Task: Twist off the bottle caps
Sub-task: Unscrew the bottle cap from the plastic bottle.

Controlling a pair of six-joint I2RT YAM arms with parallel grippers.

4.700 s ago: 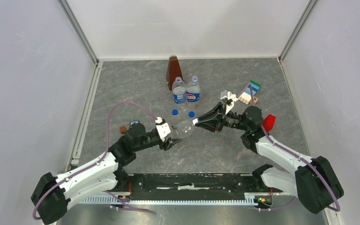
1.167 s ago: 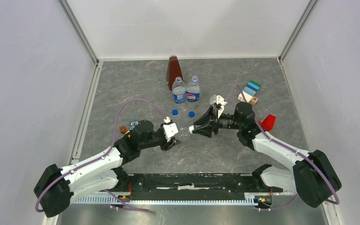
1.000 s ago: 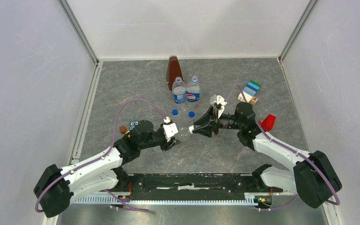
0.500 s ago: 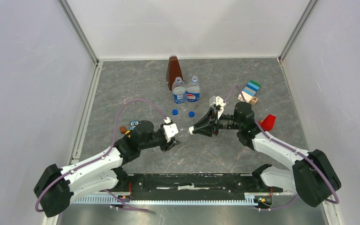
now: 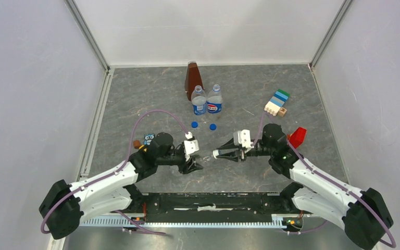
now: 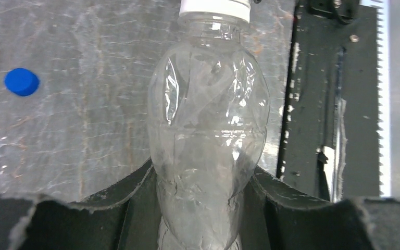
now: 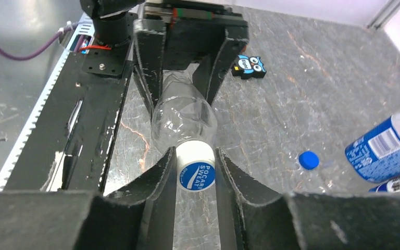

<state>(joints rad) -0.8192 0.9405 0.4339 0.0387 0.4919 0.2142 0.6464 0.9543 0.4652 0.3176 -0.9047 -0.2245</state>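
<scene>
A small clear unlabelled bottle [image 5: 204, 155] is held off the table, lying level between the two arms. My left gripper [image 6: 203, 166] is shut on the bottle's [image 6: 208, 120] lower body. My right gripper [image 7: 196, 152] is shut on its white cap [image 7: 196, 169] with the blue mark, one finger on each side. Two labelled bottles [image 5: 199, 104] [image 5: 215, 102] stand upright farther back. Two blue caps [image 5: 194, 124] [image 5: 213, 126] lie loose on the table in front of them.
A brown pyramid-shaped object [image 5: 192, 78] stands behind the labelled bottles. Stacked toy blocks [image 5: 276, 102] and a red piece [image 5: 298, 136] sit to the right. An owl figure [image 5: 148, 139] and a small orange block [image 5: 136, 144] lie to the left. The black base rail [image 5: 208, 200] runs along the near edge.
My right gripper has closed on the white cap and its wrist has rolled. Both grippers and the bottle have shifted a little toward the near edge.
</scene>
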